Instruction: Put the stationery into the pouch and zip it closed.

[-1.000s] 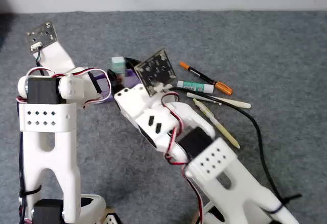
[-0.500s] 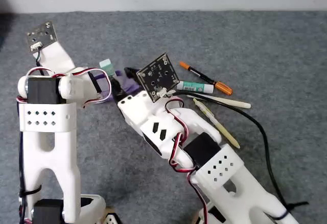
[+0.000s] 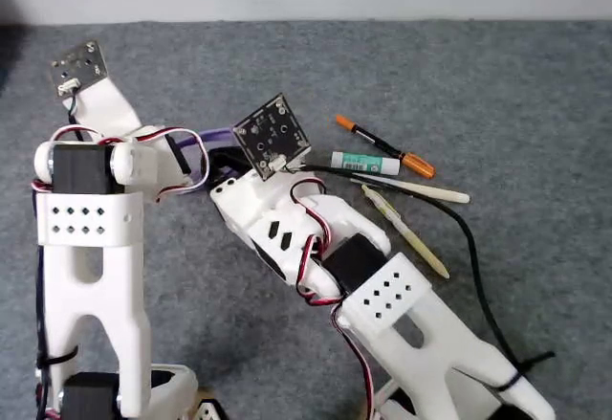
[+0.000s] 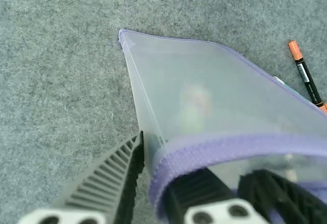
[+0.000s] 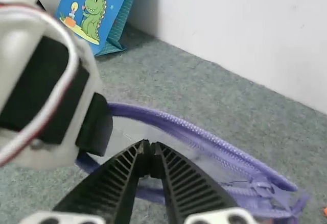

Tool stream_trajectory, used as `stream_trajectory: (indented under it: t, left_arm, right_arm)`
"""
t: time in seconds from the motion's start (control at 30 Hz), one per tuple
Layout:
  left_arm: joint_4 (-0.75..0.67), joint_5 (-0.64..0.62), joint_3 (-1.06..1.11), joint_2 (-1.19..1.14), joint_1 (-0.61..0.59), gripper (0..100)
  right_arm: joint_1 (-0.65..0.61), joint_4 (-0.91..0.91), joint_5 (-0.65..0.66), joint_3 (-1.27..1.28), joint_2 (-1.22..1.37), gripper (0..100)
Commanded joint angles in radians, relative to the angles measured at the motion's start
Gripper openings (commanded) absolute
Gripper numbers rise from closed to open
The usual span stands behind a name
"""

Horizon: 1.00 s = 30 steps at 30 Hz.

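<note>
A second ago the right arm carried a small green-and-white item toward the pouch [image 4: 214, 91]; half a second ago that item had swung across to the mouth of the pouch; now it is gone from the high view, and the left wrist view shows a small green item [image 4: 195, 106] as a blurred shape behind the clear wall, so it looks to have been dropped inside; the right gripper [image 5: 149, 156] has pushed on over the purple zipper rim, its jaws clenched tip to tip with nothing between them; the left gripper [image 4: 158, 157] has kept its place throughout, jaws grasping the pouch by the purple rim and holding the mouth up off the desk [image 3: 497, 85]; for the task this means one piece is probably in and the bulk is left; the orange marker [image 3: 382, 145], the glue stick [image 3: 365, 163], the cream pen [image 3: 421, 188] and the pale yellow pen [image 3: 406, 232] lie together on the desk just beside the right arm, all outside the pouch; the zip stands open, rightly so, until they follow.
</note>
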<state>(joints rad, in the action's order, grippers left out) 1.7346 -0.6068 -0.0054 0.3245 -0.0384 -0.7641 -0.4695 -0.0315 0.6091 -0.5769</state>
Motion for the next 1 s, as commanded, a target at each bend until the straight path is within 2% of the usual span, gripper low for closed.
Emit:
stream_trajectory:
  t: [0.0,0.2,0.47,0.7,0.9,0.97]
  left_arm:
    - [0.017,-0.009,-0.033,-0.005,-0.003,1]
    - [0.017,-0.009,-0.033,-0.005,-0.003,1]
    - [0.017,-0.009,-0.031,-0.005,-0.009,1]
    - [0.017,-0.009,-0.031,-0.005,-0.009,1]
    - [0.017,-0.009,-0.030,-0.006,-0.009,1]
    - [0.017,-0.009,-0.030,-0.006,-0.009,1]
  right_arm:
    - [-0.001,-0.047,0.003,-0.046,-0.070,0.8]
    - [0.062,-0.294,0.008,-0.046,-0.211,0.8]
    - [0.369,-0.481,0.037,-0.048,-0.208,0.8]
    - [0.558,-0.527,0.244,-0.071,-0.033,1.2]
    - [0.582,-0.579,0.304,-0.224,0.236,1.4]
    - [0.582,-0.610,0.302,-0.313,0.344,4.4]
